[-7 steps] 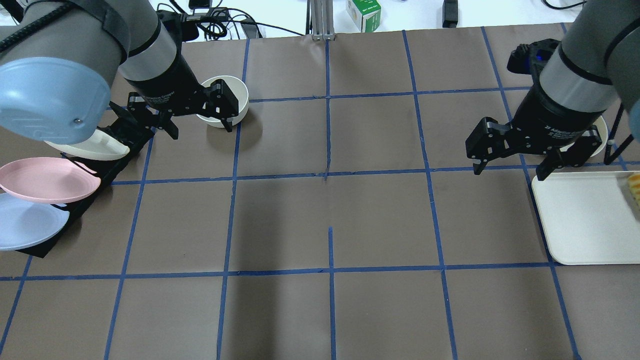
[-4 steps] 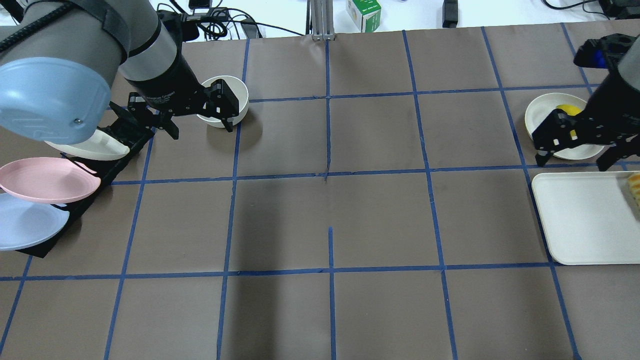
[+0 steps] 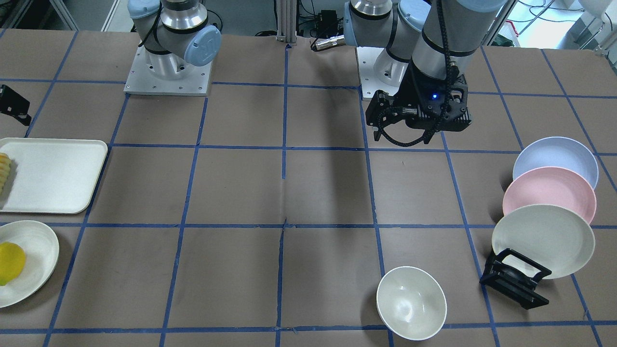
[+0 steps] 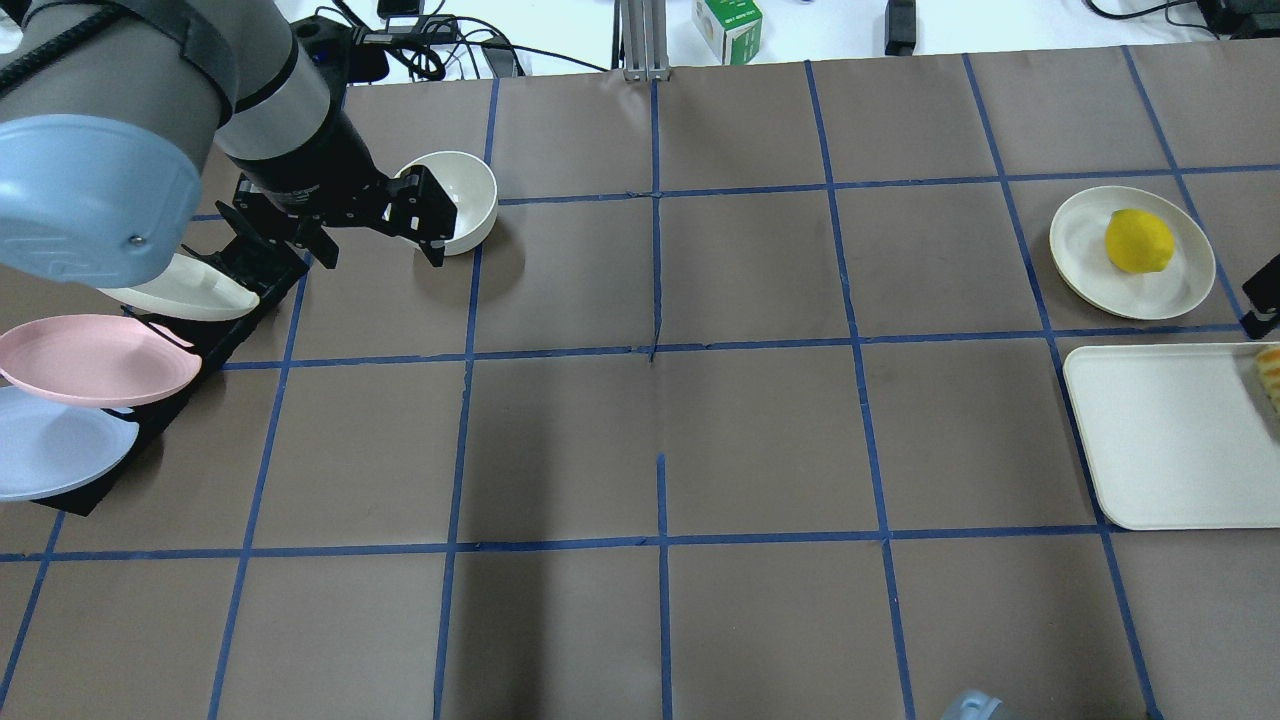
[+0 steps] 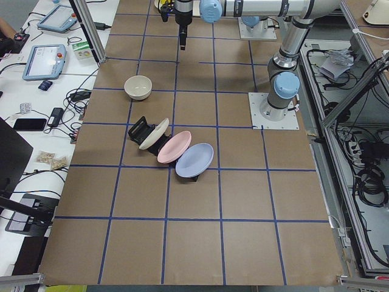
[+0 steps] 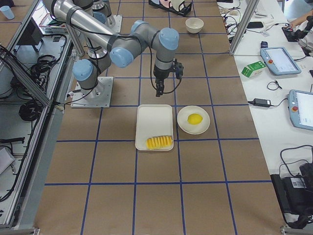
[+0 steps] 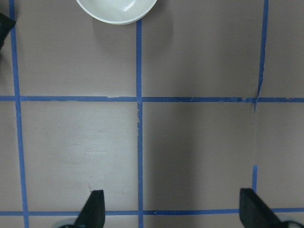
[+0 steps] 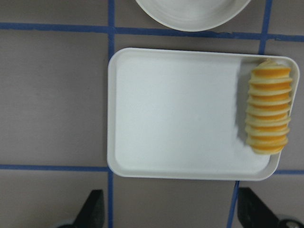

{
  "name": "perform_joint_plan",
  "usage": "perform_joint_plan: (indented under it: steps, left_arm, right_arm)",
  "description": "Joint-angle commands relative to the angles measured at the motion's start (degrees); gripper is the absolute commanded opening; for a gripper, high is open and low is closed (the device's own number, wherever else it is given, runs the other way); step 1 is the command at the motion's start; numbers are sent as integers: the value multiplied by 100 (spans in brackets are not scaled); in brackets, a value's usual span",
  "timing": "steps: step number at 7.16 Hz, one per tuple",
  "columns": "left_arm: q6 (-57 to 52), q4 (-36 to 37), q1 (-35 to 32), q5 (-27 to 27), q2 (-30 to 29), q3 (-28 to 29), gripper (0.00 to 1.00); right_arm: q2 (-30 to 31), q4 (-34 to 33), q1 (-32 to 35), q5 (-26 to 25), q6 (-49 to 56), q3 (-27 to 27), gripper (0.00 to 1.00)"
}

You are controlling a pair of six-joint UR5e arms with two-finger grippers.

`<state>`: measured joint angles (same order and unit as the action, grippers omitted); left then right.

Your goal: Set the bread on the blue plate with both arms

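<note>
The bread (image 8: 269,108) lies at the far end of a white tray (image 8: 180,114); it also shows in the exterior right view (image 6: 159,142) and at the overhead view's right edge (image 4: 1270,375). My right gripper (image 8: 172,209) is open and empty, held above the table just short of the tray, away from the bread. The blue plate (image 4: 55,445) leans lowest in a black rack at the left; it also shows in the front view (image 3: 554,156). My left gripper (image 4: 378,255) is open and empty, high above bare table, short of the rack and a white bowl (image 4: 470,195), well away from the blue plate.
A pink plate (image 4: 95,358) and a cream plate (image 4: 190,292) lean in the same rack (image 3: 516,284). A cream plate (image 4: 1075,240) holding a yellow fruit (image 4: 1138,240) sits beyond the tray (image 4: 1160,440).
My right arm has swung right, almost out of the overhead view, uncovering the fruit plate. My left gripper has shifted slightly left. Both grippers stay open.
</note>
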<state>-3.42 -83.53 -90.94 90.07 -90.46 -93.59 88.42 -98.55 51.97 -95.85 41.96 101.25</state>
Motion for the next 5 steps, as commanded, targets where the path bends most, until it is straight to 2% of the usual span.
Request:
perform_joint_plan:
  steps: [1, 2, 4, 5]
  left_arm:
    - [-667, -58, 505, 500, 142, -10, 100]
    - [-546, -67, 864, 1086, 247, -10, 100]
    - [-537, -67, 1925, 1145, 266, -2, 100]
    - [-467, -59, 2314, 1171, 248, 42, 100]
  right_arm:
    - [-779, -985, -738, -4, 1301, 0, 100]
    - [-1156, -1565, -976, -4, 1672, -9, 100]
    - [-1982, -2759, -1058, -56, 1702, -18, 100]
    - [-2169, -2879, -1058, -248, 1684, -18, 100]
